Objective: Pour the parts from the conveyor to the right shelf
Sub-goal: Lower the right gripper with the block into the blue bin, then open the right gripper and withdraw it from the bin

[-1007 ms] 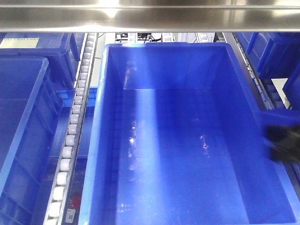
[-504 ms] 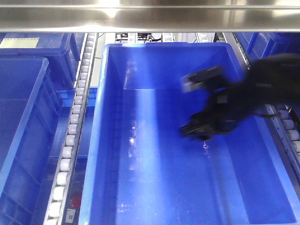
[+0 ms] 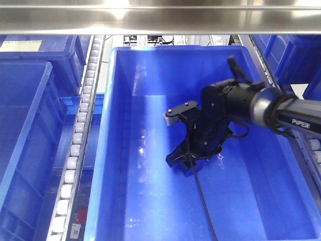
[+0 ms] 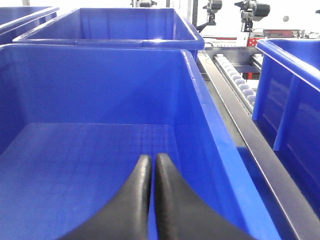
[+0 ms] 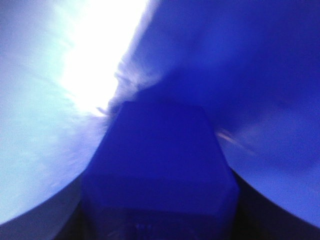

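Your part (image 5: 160,165), a blue block, is filling the middle of the right wrist view, blurred, its flat top facing the lens and a bin's blue floor lying behind it. In the front view you can make out only part of the block, just below the right gripper's fingers. That gripper is sitting low inside the large middle bin (image 3: 113,150) of the shelf (image 3: 160,17), its fingers pointing down at the bin's floor. Whether its jaws are clamping the block you cannot tell: the wrist view is too smeared and the front view shows only dark fingers, one pale pad (image 3: 173,114) above, one tip near the floor and part of the block. The black arm (image 3: 281,113) is reaching in over the bin's right rim, with a thin cable (image 3: 203,201) trailing across the floor toward you.

A roller rail (image 3: 80,130) is running along the bin's left side, with another blue bin (image 3: 25,125) beyond it. A second roller rail (image 3: 313,145) is lying under the arm at the right.

Your left gripper (image 4: 149,170) is hanging over a bin (image 4: 200,100) interior, its black fingers pressed together with nothing between them. To its right, a steel rail (image 4: 260,160) and rollers (image 4: 237,80) are separating that bin from the next (image 4: 290,65).
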{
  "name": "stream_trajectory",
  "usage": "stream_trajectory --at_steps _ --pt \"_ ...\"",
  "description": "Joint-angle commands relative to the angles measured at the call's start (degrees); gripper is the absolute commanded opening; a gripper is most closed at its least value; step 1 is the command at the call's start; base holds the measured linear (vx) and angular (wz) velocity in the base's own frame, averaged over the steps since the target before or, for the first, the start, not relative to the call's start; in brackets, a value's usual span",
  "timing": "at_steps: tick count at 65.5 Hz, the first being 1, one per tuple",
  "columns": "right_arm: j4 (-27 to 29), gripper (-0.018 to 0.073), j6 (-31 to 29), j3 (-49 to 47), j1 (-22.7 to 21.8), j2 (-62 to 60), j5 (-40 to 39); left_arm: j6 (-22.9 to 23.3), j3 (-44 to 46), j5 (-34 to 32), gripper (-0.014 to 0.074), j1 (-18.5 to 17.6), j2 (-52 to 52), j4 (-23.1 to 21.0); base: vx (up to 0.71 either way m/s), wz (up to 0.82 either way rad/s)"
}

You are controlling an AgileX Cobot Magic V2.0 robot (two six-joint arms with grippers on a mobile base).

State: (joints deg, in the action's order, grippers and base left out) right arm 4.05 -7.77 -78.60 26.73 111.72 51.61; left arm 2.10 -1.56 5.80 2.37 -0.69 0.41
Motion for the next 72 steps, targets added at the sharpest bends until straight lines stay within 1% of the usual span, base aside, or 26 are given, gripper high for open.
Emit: stream_trajectory --at_steps 1,6,10,21,29,32,36,47,54,59,61,67,71,72 --pt "-0.3 0.0047 -0.7 -1.5 -0.1 -1.8 -0.9 0.5 1.1 -4.2 -0.0006 -0.3 -0.6 -0.4 0.00 0.00" --pt "-0.7 0.0115 -0.9 -1.4 -0.1 -1.8 -1.1 0.5 1.1 -4.2 -0.0006 -0.3 -0.6 -0.4 0.00 0.00" --pt "-0.9 0.0188 -0.9 -1.4 -0.1 -1.8 -1.5 0.5 1.1 -4.2 -0.0006 -0.3 -0.6 -0.4 0.00 0.00" --pt "-1.0 0.0484 -0.4 -1.5 -0.1 -2.0 -1.9 0.5 1.1 -4.2 -0.0006 -0.3 -0.6 -0.4 0.00 0.00" --pt "-0.9 0.0650 0.3 -1.4 -0.1 -3.8 -3.6 0.5 1.1 -4.2 -0.0006 -0.3 -0.6 -0.4 0.00 0.00" --pt "-0.8 0.0685 0.4 -1.3 -0.1 -4.9 -4.6 0.5 1.1 -4.2 -0.0006 -0.3 -0.6 -0.4 0.00 0.00" --pt "-0.9 0.0710 0.4 -0.5 -0.2 -7.1 -6.5 0.5 1.1 -4.2 -0.0006 -0.3 -0.6 -0.4 0.00 0.00" --pt "-0.5 0.0681 0.4 7.0 -0.7 -15.2 -15.6 0.5 1.1 -4.2 -0.0006 -0.3 -0.6 -0.4 0.00 0.00" --pt "-0.4 0.0624 0.4 13.4 -0.7 -22.2 -20.5 0.5 1.1 -4.2 -0.0006 -0.3 -0.6 -0.4 0.00 0.00" --pt "-0.4 0.0556 0.5 18.4 -0.7 -28.4 -24.2 0.5 1.1 -4.2 -0.0006 -0.3 -0.6 -0.4 0.00 0.00" --pt "-0.4 0.0524 0.7 20.2 -0.7 -31.4 -25.7 0.5 1.1 -4.2 -0.0006 -0.3 -0.6 -0.4 0.00 0.00" --pt "-0.5 0.0370 1.2 25.9 -0.7 -39.1 -30.1 0.5 1.1 -4.2 -0.0006 -0.3 -0.6 -0.4 0.00 0.00" --pt "-1.5 0.0223 2.3 29.3 -0.7 -45.2 -32.3 0.5 1.1 -4.2 -0.0006 -0.3 -0.6 -0.4 0.00 0.00" --pt "-2.1 0.0169 2.7 30.5 -0.7 -47.2 -32.8 0.5 1.1 -4.2 -0.0006 -0.3 -0.6 -0.4 0.00 0.00"
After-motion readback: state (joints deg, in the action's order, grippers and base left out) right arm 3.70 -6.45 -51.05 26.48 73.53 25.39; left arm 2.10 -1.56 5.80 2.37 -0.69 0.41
